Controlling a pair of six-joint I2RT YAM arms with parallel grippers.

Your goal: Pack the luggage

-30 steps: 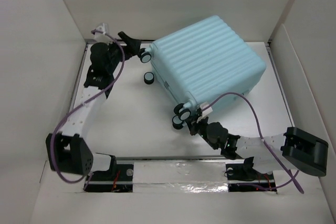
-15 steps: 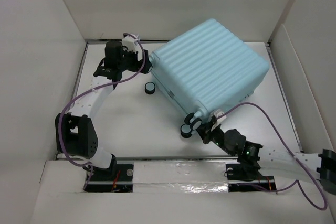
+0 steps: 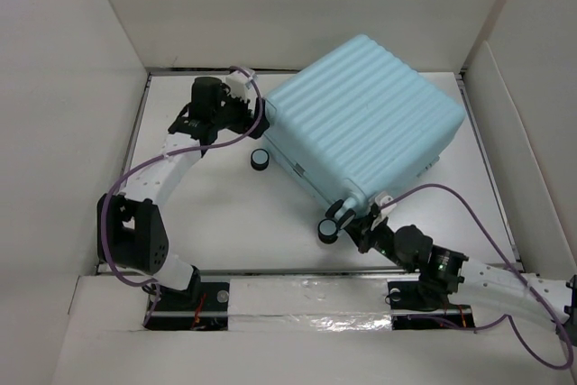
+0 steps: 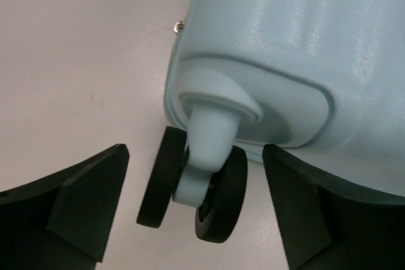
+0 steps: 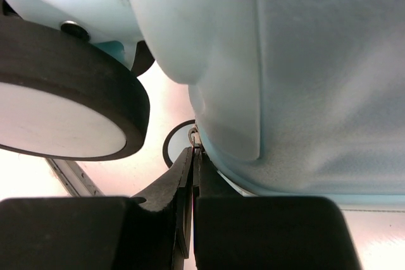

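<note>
Suitcase (image 3: 365, 119) lid down, likely zipping. Left pincer (image 4: 195, 184) gapes empty around spinner wheel (image 4: 221, 205); right pincer (image 5: 192, 156) fully closed at zip seam (image 5: 218, 172); next: pull it round.

bright, even light; clear wrist close-ups

The luggage (image 3: 370, 119) is pale aqua-blue with a ribbed shell, its wheels (image 3: 260, 159) black with white faces, on a white desk (image 3: 225, 214).

Ribbed aqua luggage (image 3: 370, 114) flat on white table (image 3: 216, 214)
</note>
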